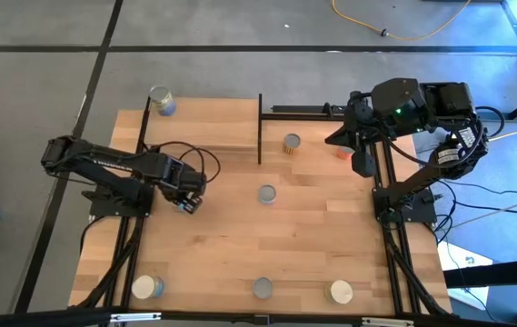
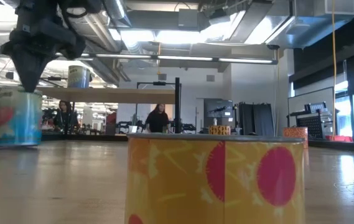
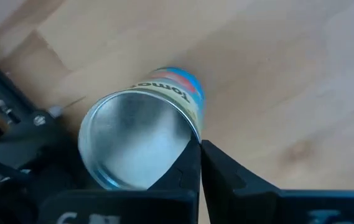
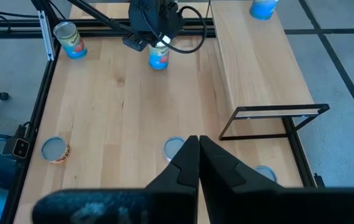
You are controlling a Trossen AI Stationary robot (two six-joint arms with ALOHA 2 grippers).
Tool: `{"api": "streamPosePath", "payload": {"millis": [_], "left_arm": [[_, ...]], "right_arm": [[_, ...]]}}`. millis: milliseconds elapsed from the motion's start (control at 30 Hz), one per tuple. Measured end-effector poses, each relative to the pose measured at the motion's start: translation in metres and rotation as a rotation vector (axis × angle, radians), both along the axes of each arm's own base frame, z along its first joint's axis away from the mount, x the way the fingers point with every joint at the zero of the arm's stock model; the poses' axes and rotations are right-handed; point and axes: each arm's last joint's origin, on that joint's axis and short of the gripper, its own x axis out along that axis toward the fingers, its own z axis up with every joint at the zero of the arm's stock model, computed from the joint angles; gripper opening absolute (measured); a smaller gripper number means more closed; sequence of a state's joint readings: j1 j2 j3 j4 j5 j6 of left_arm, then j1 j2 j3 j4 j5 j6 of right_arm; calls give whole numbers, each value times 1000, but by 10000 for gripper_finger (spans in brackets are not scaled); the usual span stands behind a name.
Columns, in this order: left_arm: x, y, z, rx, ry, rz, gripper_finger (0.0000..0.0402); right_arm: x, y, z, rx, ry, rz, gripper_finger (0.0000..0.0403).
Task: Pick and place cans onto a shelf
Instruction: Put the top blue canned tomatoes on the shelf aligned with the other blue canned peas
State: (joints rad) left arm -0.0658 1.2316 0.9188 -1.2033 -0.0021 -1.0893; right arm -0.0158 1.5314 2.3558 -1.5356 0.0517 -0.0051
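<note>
My left gripper (image 1: 185,203) is shut and points down at a blue-labelled can (image 1: 183,205) standing upright on the tabletop, left of centre; its tips sit at the rim of the can's silver top (image 3: 133,146). The low view shows it over this can (image 2: 16,118). The light-wood shelf (image 1: 202,127) stands at the far side with one blue can (image 1: 161,100) on its far left corner. My right gripper (image 4: 198,146) is shut and empty, raised over the table's right side (image 1: 362,162). My left gripper's shut fingertips (image 3: 192,155) stand at the rim of the can's top (image 3: 180,134), coming from above and pointing down. I cannot tell whether they touch it. The can stands upright on the table.
Loose cans stand on the table: two near the middle (image 1: 292,143) (image 1: 267,193), an orange one by the right arm (image 1: 343,151), three along the near edge (image 1: 147,287) (image 1: 263,288) (image 1: 341,292). The shelf's black post (image 1: 260,127) stands upright. People show in the room behind (image 2: 158,118).
</note>
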Motion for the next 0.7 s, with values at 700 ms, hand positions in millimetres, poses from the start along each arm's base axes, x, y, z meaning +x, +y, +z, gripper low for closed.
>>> {"api": "streamPosePath", "payload": {"millis": [700], "left_arm": [[-9, 8, 129, 187, -154, -21, 0]], "right_arm": [[1, 0, 1, -3, -16, 3, 11]]}}
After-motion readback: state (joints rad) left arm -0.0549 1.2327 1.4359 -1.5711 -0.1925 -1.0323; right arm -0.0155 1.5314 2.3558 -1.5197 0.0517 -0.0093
